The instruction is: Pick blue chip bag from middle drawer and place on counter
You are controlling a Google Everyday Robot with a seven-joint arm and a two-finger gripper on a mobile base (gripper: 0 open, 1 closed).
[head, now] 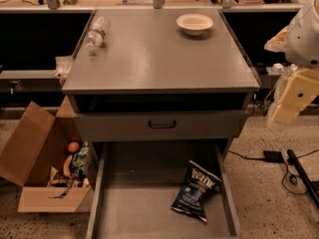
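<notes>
View from the front. The counter (159, 59) is the landmark. My gripper (285, 112) hangs just off the counter's right edge, well above its front rim. I cannot tell whether it is released or clenched, and it grasps nothing visible. The drawer (134, 213) stands pulled out below the counter's front edge. The bag (196, 190) lies tilted on the drawer floor, below the counter's front right corner. On the counter, a bowl (194, 24) sits at the back right and a bottle (96, 34) lies at the back left. A box (30, 153) stands on the floor, left of the counter.
</notes>
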